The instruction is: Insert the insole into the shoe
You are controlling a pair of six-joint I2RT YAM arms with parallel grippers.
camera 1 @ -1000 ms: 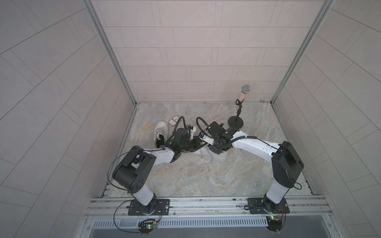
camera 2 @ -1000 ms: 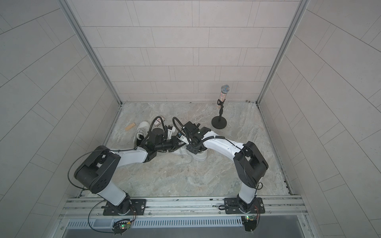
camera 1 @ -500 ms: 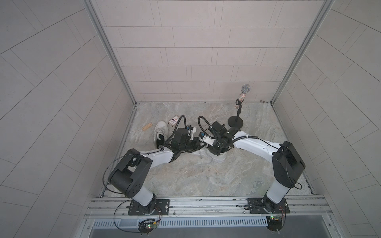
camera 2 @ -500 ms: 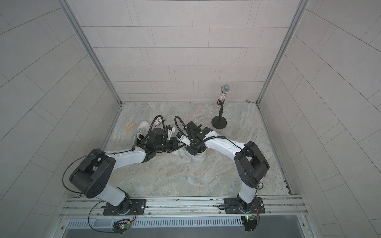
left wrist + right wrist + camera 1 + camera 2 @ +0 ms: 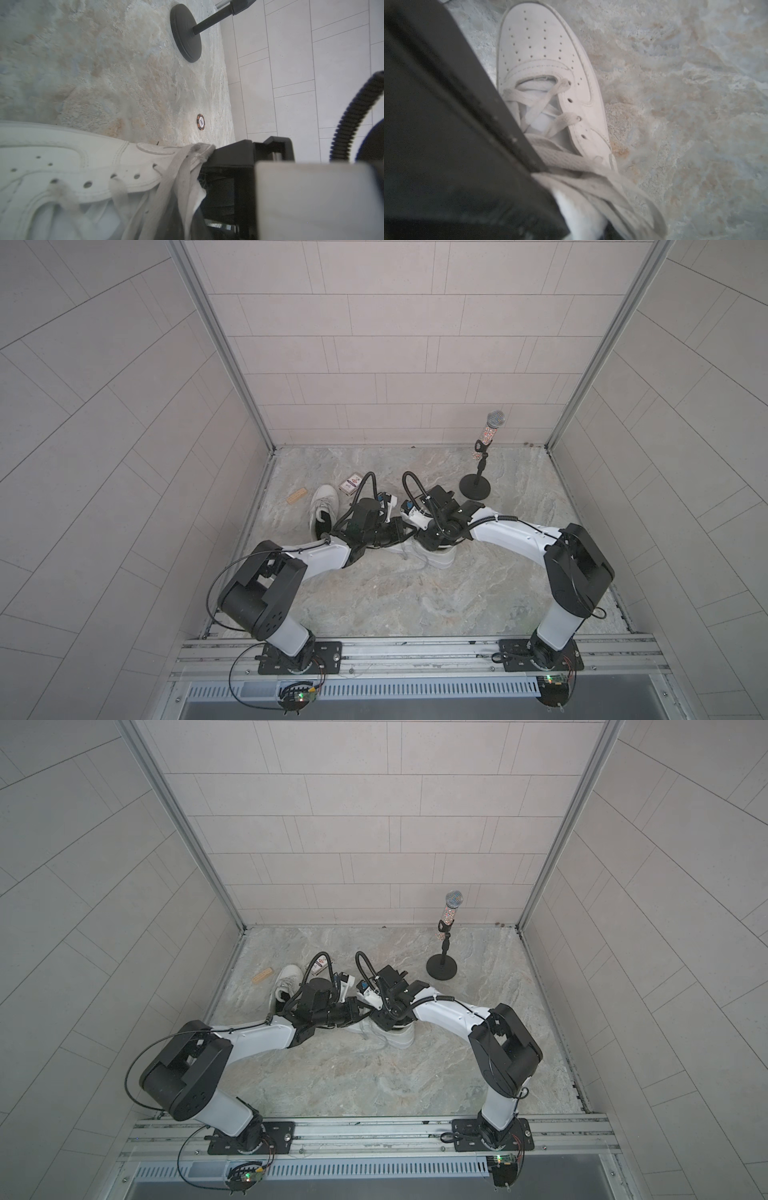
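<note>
In both top views the two arms meet over the white sneaker (image 5: 437,563) (image 5: 400,1039) at mid-floor, posed almost exactly as a second ago. Whatever is changing is small and hidden at the shoe mouth. The left gripper (image 5: 402,531) is clamped shut at the laced front, on what cannot be seen. The right gripper (image 5: 432,540) points down into the opening, and whether its jaws are parted cannot be told. A second sneaker (image 5: 324,506) lies apart.

In the left wrist view, loose laces (image 5: 180,166) drape over the dark opening, with a white flap (image 5: 197,193) beneath them.

In the right wrist view, a white sheet (image 5: 581,212) shows under the laces. It is possibly the insole, since none lies on the floor. It is probably inside already and needs seating flat.
</note>
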